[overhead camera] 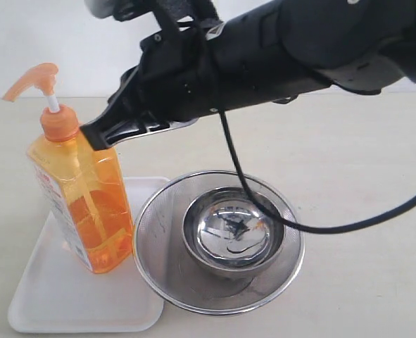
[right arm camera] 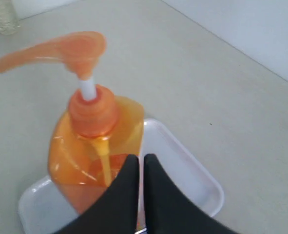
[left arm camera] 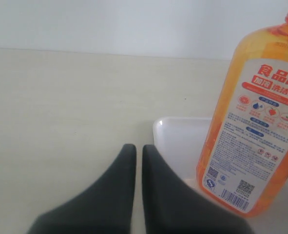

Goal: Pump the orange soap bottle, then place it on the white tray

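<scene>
The orange soap bottle (overhead camera: 81, 204) stands upright on the white tray (overhead camera: 60, 296), its orange pump head (overhead camera: 32, 79) raised on the white stem. My right gripper (overhead camera: 88, 134) is shut with nothing in it. Its tips sit just beside the bottle's shoulder, below the collar, and I cannot tell whether they touch. In the right wrist view the shut gripper (right arm camera: 140, 158) hangs over the bottle (right arm camera: 70, 156) and tray (right arm camera: 182, 161). My left gripper (left arm camera: 135, 147) is shut and empty, well above the table near a corner of the tray (left arm camera: 182, 141), with the labelled bottle (left arm camera: 253, 126) beside it.
A round steel mesh strainer (overhead camera: 158, 211) holding a steel bowl (overhead camera: 229, 232) sits right of the tray, overlapping its edge. A black cable (overhead camera: 320, 229) hangs from the right arm over the strainer. A clear container (right arm camera: 2, 17) stands far off.
</scene>
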You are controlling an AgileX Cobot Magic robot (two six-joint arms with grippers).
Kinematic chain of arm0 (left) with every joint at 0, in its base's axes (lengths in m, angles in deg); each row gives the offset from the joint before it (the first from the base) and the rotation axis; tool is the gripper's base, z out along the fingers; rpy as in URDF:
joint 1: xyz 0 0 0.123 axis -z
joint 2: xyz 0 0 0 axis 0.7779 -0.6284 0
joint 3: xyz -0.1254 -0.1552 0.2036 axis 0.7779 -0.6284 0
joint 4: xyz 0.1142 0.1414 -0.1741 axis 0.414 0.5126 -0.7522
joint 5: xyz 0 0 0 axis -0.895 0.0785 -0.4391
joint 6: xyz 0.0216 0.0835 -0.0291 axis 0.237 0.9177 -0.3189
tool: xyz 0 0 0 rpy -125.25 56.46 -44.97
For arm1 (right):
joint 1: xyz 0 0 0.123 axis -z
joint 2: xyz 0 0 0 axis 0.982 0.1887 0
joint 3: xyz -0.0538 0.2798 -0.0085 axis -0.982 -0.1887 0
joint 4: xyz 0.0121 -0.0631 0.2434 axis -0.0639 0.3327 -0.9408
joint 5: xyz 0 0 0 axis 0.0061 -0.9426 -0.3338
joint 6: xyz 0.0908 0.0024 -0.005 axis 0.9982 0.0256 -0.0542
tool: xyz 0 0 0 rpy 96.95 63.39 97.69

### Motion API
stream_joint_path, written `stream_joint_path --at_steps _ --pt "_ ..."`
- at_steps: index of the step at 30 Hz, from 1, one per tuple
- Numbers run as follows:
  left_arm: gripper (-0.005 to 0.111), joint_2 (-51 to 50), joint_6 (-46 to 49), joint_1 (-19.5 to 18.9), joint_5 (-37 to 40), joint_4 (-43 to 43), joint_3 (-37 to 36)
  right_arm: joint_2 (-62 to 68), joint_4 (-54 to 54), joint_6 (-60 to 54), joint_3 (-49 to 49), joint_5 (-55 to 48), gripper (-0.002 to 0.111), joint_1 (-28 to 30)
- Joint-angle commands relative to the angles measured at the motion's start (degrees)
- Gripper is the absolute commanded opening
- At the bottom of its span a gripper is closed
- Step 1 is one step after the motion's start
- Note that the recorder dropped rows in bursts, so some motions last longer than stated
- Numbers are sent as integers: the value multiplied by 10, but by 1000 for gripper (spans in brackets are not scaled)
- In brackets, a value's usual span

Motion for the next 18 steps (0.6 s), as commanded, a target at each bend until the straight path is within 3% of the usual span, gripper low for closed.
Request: stream_joint_path --at_steps 1,18 --pt "5 1 -5 1 -6 0 -2 1 8 1 3 -7 0 27" --pt "5 1 -5 1 -9 0 -2 2 8 -9 3 50 0 29"
